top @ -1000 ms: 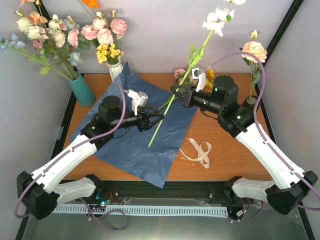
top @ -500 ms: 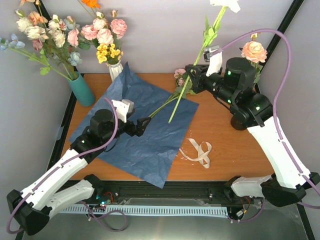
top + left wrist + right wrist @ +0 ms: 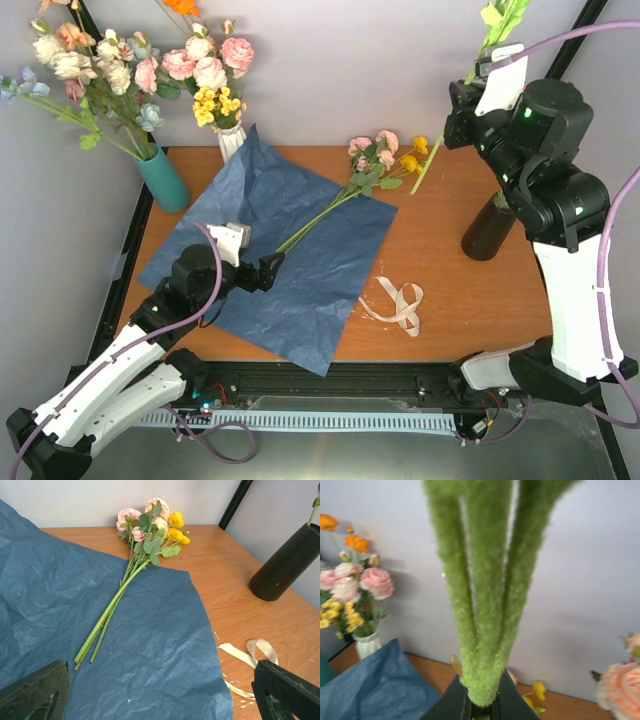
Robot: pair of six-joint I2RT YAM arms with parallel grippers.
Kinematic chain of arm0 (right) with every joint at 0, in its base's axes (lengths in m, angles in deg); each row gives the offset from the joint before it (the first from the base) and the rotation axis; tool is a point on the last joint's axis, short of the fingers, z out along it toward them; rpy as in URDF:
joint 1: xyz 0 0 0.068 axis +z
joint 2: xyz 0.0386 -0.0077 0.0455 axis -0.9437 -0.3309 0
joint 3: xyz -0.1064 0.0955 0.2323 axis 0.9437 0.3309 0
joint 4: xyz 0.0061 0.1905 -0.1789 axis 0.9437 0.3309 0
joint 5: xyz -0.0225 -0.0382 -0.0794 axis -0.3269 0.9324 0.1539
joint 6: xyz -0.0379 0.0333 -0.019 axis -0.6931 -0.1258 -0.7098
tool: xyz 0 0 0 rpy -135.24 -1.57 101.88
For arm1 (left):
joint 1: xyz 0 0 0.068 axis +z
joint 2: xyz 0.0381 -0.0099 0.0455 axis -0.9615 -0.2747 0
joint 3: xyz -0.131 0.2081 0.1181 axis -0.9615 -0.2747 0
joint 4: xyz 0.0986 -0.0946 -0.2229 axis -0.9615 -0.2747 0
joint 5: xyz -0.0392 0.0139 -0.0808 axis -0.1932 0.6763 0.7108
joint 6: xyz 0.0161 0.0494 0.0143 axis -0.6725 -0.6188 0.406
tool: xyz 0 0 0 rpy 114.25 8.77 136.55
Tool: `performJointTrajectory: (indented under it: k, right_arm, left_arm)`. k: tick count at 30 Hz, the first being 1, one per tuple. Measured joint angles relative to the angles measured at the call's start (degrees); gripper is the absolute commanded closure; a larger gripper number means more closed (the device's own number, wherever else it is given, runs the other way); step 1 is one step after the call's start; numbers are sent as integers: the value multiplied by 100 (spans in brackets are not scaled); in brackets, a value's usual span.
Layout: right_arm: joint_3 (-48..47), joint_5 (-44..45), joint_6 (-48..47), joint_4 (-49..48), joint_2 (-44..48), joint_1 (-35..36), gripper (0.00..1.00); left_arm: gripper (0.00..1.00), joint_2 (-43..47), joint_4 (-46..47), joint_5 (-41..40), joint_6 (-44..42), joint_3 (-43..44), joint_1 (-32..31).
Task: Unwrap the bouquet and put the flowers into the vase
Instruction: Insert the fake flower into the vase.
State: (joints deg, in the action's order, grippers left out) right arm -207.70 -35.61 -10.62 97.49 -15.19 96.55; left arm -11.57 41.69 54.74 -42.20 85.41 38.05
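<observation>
Right gripper (image 3: 462, 95) raised high at the far right, its fingers clenched on one fuzzy green stem (image 3: 428, 166). The right wrist view shows the stem pinched between the pads and rising straight away from them. The stem's long axis runs steeply, leaning from its lower end over the table (image 3: 440, 290) up and to the right past the top of the frame. The vase (image 3: 487, 232) stands upright on the table, below the gripper and nearer the robot. The stem's lower end hangs to the left of its neck and well apart from it — not yet above the mouth.

Judged next: carry that end rightward and nearer, over the mouth, then lower it along the axis.

The other flowers (image 3: 330, 208) lie on the blue paper (image 3: 300, 290), cut ends toward the left gripper (image 3: 270, 272), blooms toward the far right. The left gripper — released, jaws spread wide, holding nothing — is the nearer to those cut ends.
</observation>
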Motion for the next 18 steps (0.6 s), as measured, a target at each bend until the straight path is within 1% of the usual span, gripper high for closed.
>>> performJointTrajectory:
  k: [3, 8, 14, 18]
  right_arm:
    - [-511, 168, -184, 199, -223, -192, 97]
    - [-1290, 713, -516, 407, -511, -450, 97]
    - [-1447, 1685, -955, 293, -503, -682, 97]
    - [-1414, 2297, -1248, 138, -507, -907, 97]
  left_arm:
    - [0, 15, -79, 28, 153, 2, 0]
    - [0, -24, -431, 208, 365, 13, 0]
    - [0, 42, -595, 319, 487, 13, 0]
    - [1, 264, -608, 321, 505, 13, 0]
